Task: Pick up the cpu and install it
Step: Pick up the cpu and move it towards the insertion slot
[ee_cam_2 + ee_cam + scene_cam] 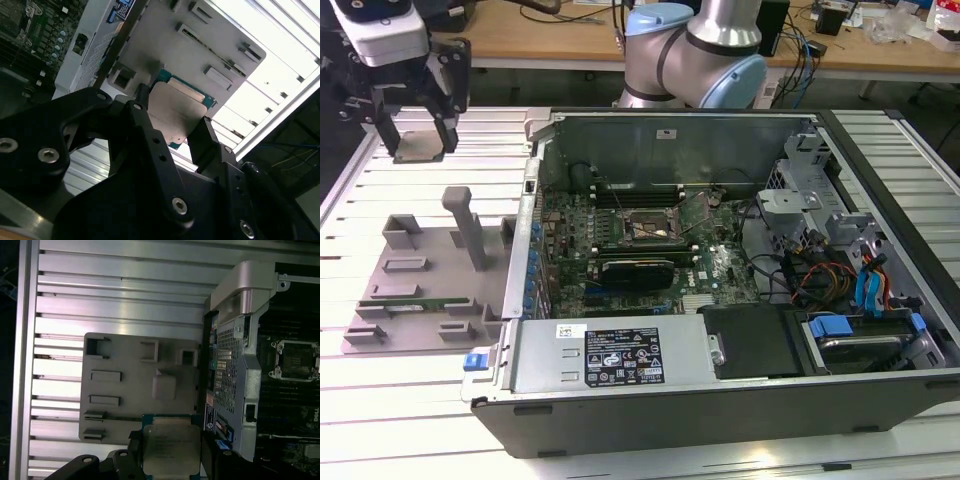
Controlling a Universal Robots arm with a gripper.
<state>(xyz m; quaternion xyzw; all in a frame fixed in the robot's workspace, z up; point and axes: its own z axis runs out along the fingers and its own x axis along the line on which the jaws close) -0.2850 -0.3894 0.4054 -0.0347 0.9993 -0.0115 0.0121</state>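
We see the arm (695, 50), silver tube and pale blue joints, rising at the far side of the scene. Its black gripper (420, 138) hangs far off at the exterior view's left, fingers pointing down. In both wrist views we find the two fingers (150, 132) pressed against opposite edges of the cpu (171, 450), gripping it flat between them.

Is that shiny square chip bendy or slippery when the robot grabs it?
The flat, square, silver-topped cpu is probably stiff: it lies unbent in the black gripper. Its smooth metal top may be slippery. Being thin, it is likely light.
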